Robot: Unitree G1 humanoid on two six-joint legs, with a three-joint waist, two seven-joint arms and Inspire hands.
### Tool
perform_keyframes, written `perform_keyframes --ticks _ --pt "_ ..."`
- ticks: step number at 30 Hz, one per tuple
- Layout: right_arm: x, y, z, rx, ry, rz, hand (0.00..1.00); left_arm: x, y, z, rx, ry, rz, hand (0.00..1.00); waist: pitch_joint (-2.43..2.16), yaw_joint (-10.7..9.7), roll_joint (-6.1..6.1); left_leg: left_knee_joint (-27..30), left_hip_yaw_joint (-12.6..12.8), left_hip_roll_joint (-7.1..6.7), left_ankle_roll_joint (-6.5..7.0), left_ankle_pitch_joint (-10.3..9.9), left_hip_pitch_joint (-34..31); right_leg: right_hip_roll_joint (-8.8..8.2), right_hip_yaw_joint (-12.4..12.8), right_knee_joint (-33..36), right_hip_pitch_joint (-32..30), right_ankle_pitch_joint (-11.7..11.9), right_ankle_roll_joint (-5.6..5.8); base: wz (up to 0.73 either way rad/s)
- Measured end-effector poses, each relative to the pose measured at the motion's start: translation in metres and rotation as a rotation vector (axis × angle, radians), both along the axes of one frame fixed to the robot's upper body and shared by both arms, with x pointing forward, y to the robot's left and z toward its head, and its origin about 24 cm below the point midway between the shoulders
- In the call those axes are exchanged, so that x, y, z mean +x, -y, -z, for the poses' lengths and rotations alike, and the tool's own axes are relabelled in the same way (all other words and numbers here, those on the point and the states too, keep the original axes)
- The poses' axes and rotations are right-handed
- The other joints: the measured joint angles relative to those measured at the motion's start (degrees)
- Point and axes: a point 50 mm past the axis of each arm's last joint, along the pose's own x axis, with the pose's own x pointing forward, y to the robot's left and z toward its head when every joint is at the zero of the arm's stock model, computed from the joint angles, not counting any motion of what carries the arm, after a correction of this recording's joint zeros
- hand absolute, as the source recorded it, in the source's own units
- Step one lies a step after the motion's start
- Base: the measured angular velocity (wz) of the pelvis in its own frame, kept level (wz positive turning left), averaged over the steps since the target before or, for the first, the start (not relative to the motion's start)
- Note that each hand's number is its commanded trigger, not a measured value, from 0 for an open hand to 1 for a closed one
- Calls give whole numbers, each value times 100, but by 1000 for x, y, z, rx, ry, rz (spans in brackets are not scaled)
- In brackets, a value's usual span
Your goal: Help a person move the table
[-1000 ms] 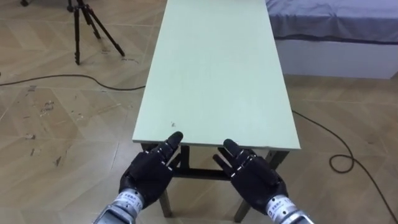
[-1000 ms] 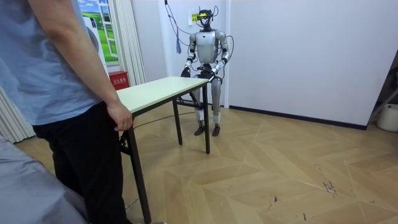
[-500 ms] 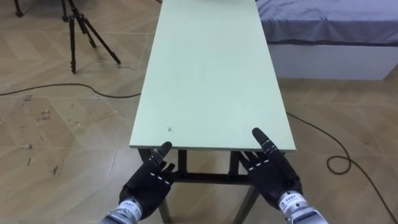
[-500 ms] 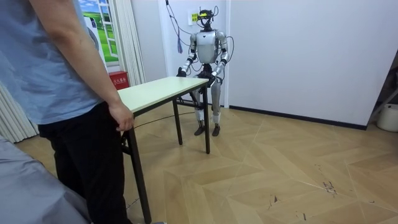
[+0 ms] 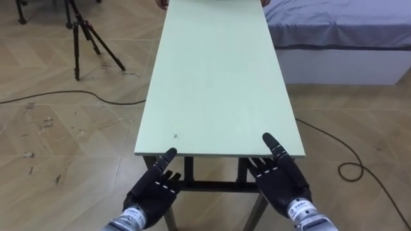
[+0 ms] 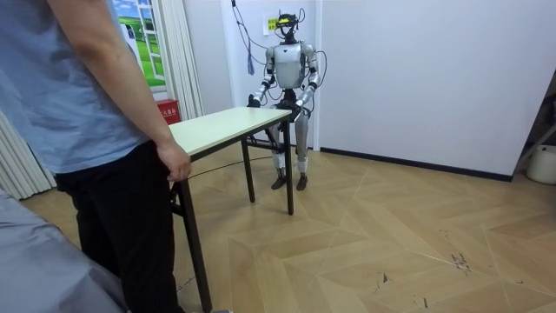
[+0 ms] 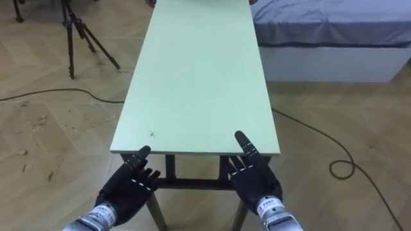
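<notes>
Table (image 5: pixel 218 83) extends straight ahead of both hands, with its near short edge at their thumb tips. Left hand (image 5: pixel 156 189): fingers straight and spread, just below the near left corner. Right hand (image 5: pixel 279 181): same posture, just below the near right corner. Person's hand (image 6: pixel 174 163) rests at the far end.
</notes>
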Motion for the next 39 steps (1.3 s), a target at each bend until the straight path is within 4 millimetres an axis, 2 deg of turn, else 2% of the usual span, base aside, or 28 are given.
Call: perform_keyframes --ticks 10,17,29,30,31,32,33,39 --pt "5 -3 -9 20 6 18 0 8 2 -13 -3 21 3 0 13 7 42 38 0 -2 1 0 -92 0 34 4 -79 0 0 0" --pt "5 -3 -10 17 11 21 0 19 7 -35 13 109 32 0 32 -5 73 87 -19 1 0 1 -111 -25 28 1 -76 4 -8 1" --pt "10 -8 -15 53 38 51 0 23 8 -47 40 99 32 0 75 21 2 75 -23 2 -4 3 -164 -6 29 -3 -122 8 -14 0" --pt "11 -8 -17 54 48 50 0 24 8 -48 39 104 32 17 73 25 -1 86 -21 1 -5 3 -209 -8 33 10 -168 9 -15 0" --pt "11 -8 -18 54 51 49 36 24 7 -49 40 107 31 62 77 40 -5 93 -18 1 -6 4 -230 -10 34 9 -190 12 -20 0" --pt "11 -8 -18 54 51 50 64 24 7 -50 41 106 31 87 77 63 -5 96 -16 3 -6 4 -229 -11 37 10 -190 12 -21 0" --pt "11 -8 -18 55 52 50 100 25 8 -51 43 103 30 100 77 81 -7 95 -10 6 -7 5 -226 -15 48 8 -192 13 -21 0" --pt "12 -8 -20 54 62 48 100 25 8 -52 41 94 26 100 73 144 -23 132 -4 6 -9 6 -279 -26 56 11 -261 15 -25 0"
